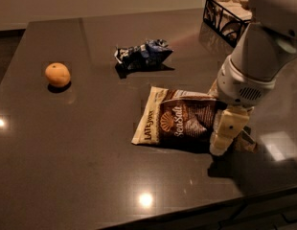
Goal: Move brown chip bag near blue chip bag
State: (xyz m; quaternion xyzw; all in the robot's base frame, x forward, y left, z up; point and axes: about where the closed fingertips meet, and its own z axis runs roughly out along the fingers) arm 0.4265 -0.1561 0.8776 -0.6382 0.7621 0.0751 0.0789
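Note:
The brown chip bag [179,120] lies flat on the dark table, right of centre, with its "Sea Salt" lettering facing up. The small blue chip bag [142,54] lies crumpled further back, a clear gap from it. My gripper [216,121] is low over the right end of the brown bag. Its fingers stand apart, the near cream finger [226,132] in front of the bag's end and the far one behind it. My gripper hides part of the bag near its right end.
An orange [58,74] sits at the left of the table [67,166]. A black wire basket [225,16] with items stands at the back right corner. The table's front edge runs close below my gripper.

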